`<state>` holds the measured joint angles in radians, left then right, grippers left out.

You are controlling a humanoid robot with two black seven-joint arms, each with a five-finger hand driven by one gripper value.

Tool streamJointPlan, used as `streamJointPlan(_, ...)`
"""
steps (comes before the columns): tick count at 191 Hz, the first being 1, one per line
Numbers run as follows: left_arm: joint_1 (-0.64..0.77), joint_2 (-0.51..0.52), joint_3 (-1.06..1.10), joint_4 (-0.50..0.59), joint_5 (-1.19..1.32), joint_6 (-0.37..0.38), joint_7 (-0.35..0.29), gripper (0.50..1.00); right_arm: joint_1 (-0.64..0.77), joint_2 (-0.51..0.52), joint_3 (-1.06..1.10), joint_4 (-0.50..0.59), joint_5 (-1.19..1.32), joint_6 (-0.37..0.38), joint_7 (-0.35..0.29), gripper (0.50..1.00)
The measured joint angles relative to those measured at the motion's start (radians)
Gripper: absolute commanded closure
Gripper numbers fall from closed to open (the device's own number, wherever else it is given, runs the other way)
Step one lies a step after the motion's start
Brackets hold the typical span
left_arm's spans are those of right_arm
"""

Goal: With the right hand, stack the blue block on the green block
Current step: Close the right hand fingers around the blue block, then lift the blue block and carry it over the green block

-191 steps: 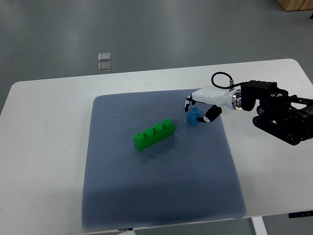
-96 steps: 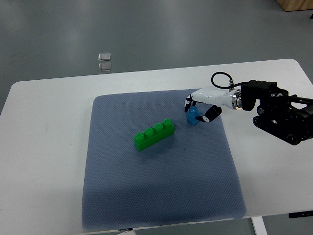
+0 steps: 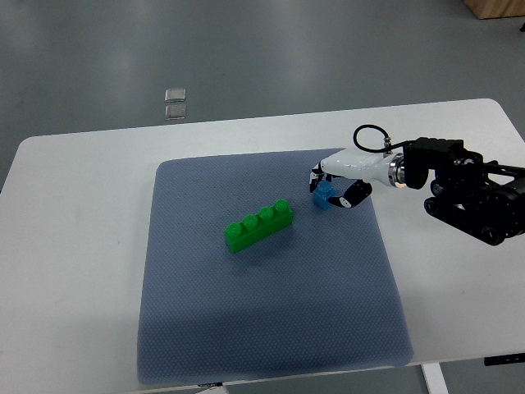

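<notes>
**Blue block gripped at the mat's far right**

Grey-blue fabric mat (image 3: 271, 320) covers the middle of the white table (image 3: 74, 271); its near edge runs close to the bottom of the picture, where the table's near rim is cut off. At the bottom right a dark bracket and a white table leg show only in part.

On the mat, left of centre, lies the green block (image 3: 259, 226), a long brick with four studs in a row, set on a slant with its right end farther away. Nothing rests on it.

Farther away and to the right, just beyond the green block's right end but apart from it, is the blue block (image 3: 325, 195). The right hand (image 3: 335, 187) has its fingers closed around it: dark fingertips (image 3: 315, 176) on its left side, another finger (image 3: 354, 195) on its right. The white palm hides the block's far side, so whether it touches the mat or is lifted cannot be told. The arm, a black jointed body with a looped cable, comes in from the right edge, which cuts it off.

Compared with half a second ago, the blue block sits about as high in the picture and looks slightly turned in the grasp; the hand has shifted slightly. The green block has not moved.

Beyond the table, on the grey floor left of centre, are two small clear square things (image 3: 175, 103), too small to identify. A wooden corner (image 3: 496, 8) is cut off at the top right.
</notes>
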<state>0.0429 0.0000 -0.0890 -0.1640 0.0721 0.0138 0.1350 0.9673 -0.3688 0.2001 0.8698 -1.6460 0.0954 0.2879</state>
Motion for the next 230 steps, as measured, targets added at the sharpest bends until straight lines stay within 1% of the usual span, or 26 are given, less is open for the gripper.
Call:
streamJointPlan(49,0.0,0.0,0.0,0.0,0.0,0.0,0.0,0.5,0.001,-0.004,-0.001,0.0,0.0,-0.002,0.002,0.883)
streamJointPlan(56,0.0,0.0,0.0,0.0,0.0,0.0,0.0,0.5,0.001,-0.005,-0.001,0.001,0.0,-0.002,0.003,0.893)
streamJointPlan(66,0.0,0.0,0.0,0.0,0.0,0.0,0.0,0.5,0.001,-0.005,-0.001,0.001,0.0,-0.002,0.008,0.893)
streamJointPlan(67,0.0,0.0,0.0,0.0,0.0,0.0,0.0,0.5,0.001,-0.005,-0.001,0.001,0.0,-0.002,0.008,0.905)
streamJointPlan(73,0.0,0.0,0.0,0.0,0.0,0.0,0.0,0.5,0.001,-0.005,-0.001,0.001,0.0,-0.002,0.01,0.914)
streamJointPlan(106,0.0,0.0,0.0,0.0,0.0,0.0,0.0,0.5,0.001,-0.007,-0.001,0.0,0.0,-0.002,0.014,0.92)
streamJointPlan(125,0.0,0.0,0.0,0.0,0.0,0.0,0.0,0.5,0.001,-0.009,-0.001,0.0,0.0,-0.002,0.015,0.948)
streamJointPlan(155,0.0,0.0,0.0,0.0,0.0,0.0,0.0,0.5,0.003,-0.015,0.001,0.0,0.002,-0.006,0.019,0.951)
streamJointPlan(185,0.0,0.0,0.0,0.0,0.0,0.0,0.0,0.5,0.027,-0.025,0.006,0.001,0.016,-0.006,0.047,0.957)
streamJointPlan(191,0.0,0.0,0.0,0.0,0.0,0.0,0.0,0.5,0.03,-0.029,0.006,0.003,0.017,-0.006,0.052,0.969)
streamJointPlan(194,0.0,0.0,0.0,0.0,0.0,0.0,0.0,0.5,0.031,-0.031,0.007,0.006,0.018,-0.006,0.054,0.989)
streamJointPlan(196,0.0,0.0,0.0,0.0,0.0,0.0,0.0,0.5,0.033,-0.033,0.008,0.008,0.018,-0.006,0.056,0.989)
streamJointPlan(197,0.0,0.0,0.0,0.0,0.0,0.0,0.0,0.5,0.034,-0.034,0.008,0.01,0.018,-0.006,0.057,0.999)
streamJointPlan(230,0.0,0.0,0.0,0.0,0.0,0.0,0.0,0.5,0.071,-0.068,0.014,0.077,0.024,-0.005,0.125,1.0)
